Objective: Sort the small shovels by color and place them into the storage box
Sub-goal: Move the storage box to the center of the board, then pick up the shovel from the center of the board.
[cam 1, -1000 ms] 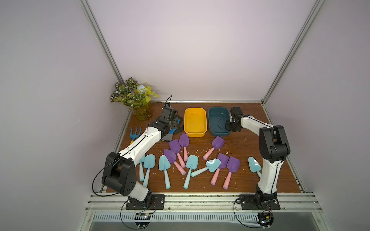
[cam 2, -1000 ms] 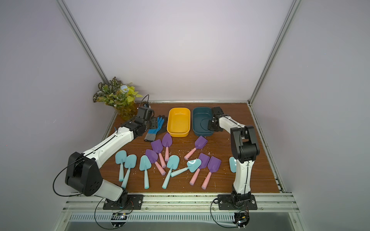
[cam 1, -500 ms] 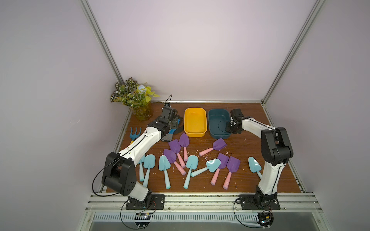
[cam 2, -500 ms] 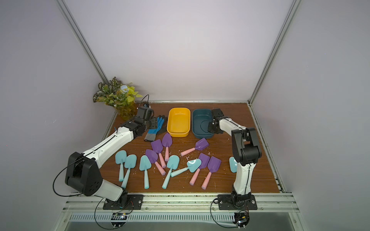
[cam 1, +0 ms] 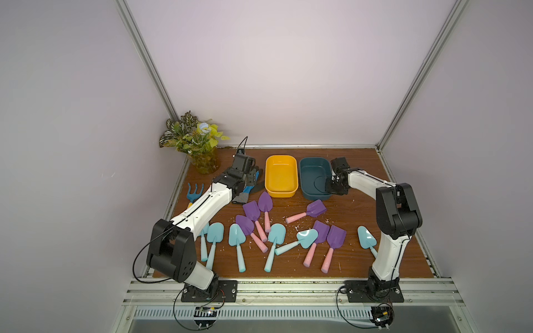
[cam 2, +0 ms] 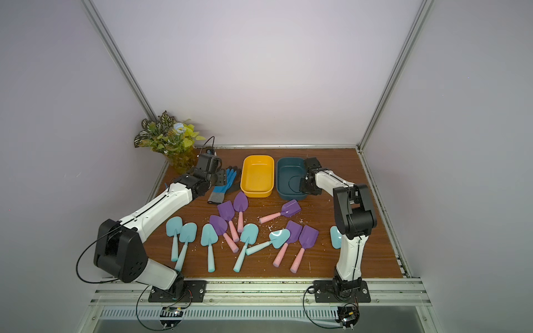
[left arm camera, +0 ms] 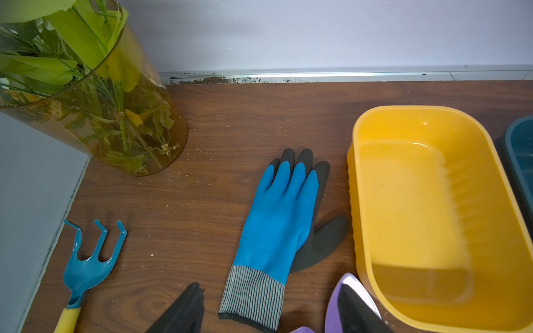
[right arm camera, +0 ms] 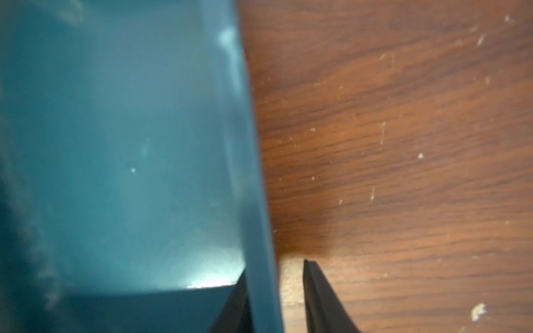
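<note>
Aqua shovels [cam 1: 237,235] and purple shovels [cam 1: 336,236] with pink handles: mixed, several overlapping, lying on the table [cam 1: 360,173] from 8 to 4 o'clock; none boxed, so sorting is judged barely begun. Lone purple shovel [cam 1: 315,208]: 1 o'clock, just short of the teal box [cam 1: 313,173]. Rake [left arm camera: 86,259]: 9 o'clock, not part of the sort. Left gripper [left arm camera: 270,286]: fingers wide apart, empty, over the glove [left arm camera: 277,219] cuff at 11 o'clock. Yellow box [cam 1: 268,176]: 12 o'clock, empty; presumably one box per colour. Teal box: 1 o'clock, empty. Right gripper [right arm camera: 275,268]: fingers parted astride the teal wall, outer gap showing, unclamped, probably positioning the box. Plant [cam 1: 196,144]: far 10 o'clock.
</note>
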